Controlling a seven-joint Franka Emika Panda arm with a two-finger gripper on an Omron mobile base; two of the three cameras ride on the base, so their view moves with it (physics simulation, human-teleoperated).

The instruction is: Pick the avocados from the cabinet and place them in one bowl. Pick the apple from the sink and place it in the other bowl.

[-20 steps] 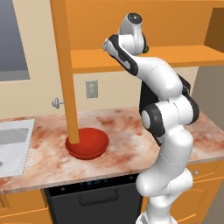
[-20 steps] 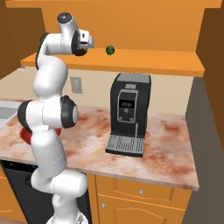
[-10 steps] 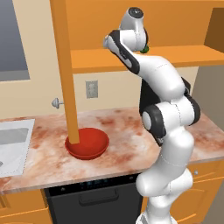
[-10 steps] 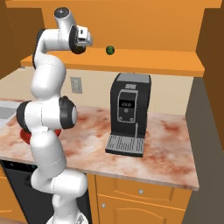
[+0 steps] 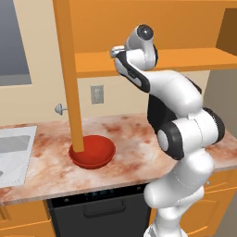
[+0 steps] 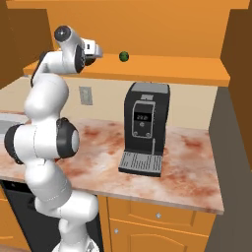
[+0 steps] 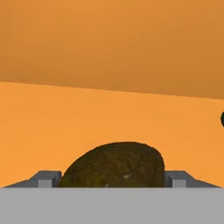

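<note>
The olive-brown avocado point(image 7: 114, 165) lies right between the spread fingers point(image 7: 45, 178) of the gripper point(image 7: 113, 178), on the cabinet point(image 7: 109, 127) shelf; whether they touch it cannot be told, since its lower part is cut off. A small, round green fruit point(image 6: 124, 56) sits farther along the shelf, to the gripper's right. Below it, one red bowl point(image 5: 92, 151) stands on the counter point(image 5: 51, 171), partly hidden by the door panel point(image 5: 70, 74).
</note>
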